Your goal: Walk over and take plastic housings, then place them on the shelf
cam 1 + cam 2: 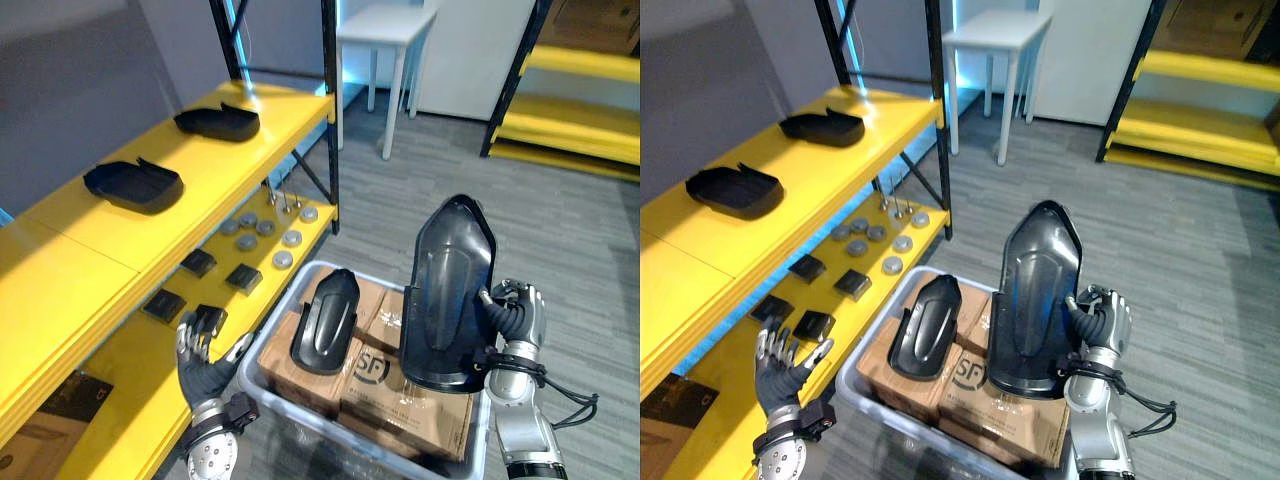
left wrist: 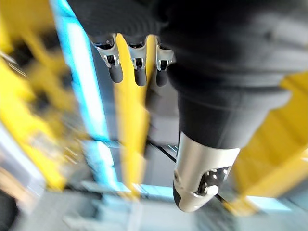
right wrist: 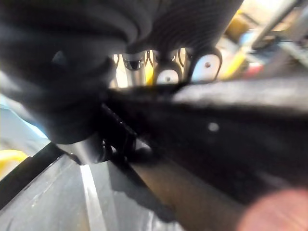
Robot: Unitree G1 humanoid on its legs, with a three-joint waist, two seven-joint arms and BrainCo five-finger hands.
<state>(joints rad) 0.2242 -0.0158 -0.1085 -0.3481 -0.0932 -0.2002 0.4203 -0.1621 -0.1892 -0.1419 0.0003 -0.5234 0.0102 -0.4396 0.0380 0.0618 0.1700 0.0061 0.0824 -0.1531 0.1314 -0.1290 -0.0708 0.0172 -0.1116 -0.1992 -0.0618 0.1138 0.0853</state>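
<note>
Right hand (image 1: 512, 320): at 4 o'clock in head view, fingers and thumb curled round right edge of tall black housing (image 1: 448, 290). Housing held upright, pointed end toward 12, lower end just over cardboard boxes (image 1: 400, 400); contact with boxes not clear. In own wrist view, fingertips (image 3: 207, 67) hooked over dark edge of same housing.

Left hand (image 1: 205, 360): at 7 o'clock, fingers spread and straight, holding nothing, over front edge of lower shelf tier (image 1: 130, 420). In own wrist view, fingers (image 2: 137, 67) straight in a row, nothing between them and thumb.

Smaller black housing (image 1: 325, 320): lying on boxes inside grey bin (image 1: 285, 412), at 9 o'clock of tall housing, near but apart from it.

Upper shelf tier (image 1: 200, 165): yellow, at 10 o'clock. Two more black housings resting on it, near housing (image 1: 135, 185) and far housing (image 1: 218, 122), well apart.

Lower shelf tier: cluster of round metal discs (image 1: 265, 228); small black square parts (image 1: 243, 277) at 7 o'clock of discs.

White table (image 1: 385, 25) at 12 o'clock. Second yellow rack (image 1: 580, 135) at 2 o'clock, across grey floor (image 1: 560, 230).
</note>
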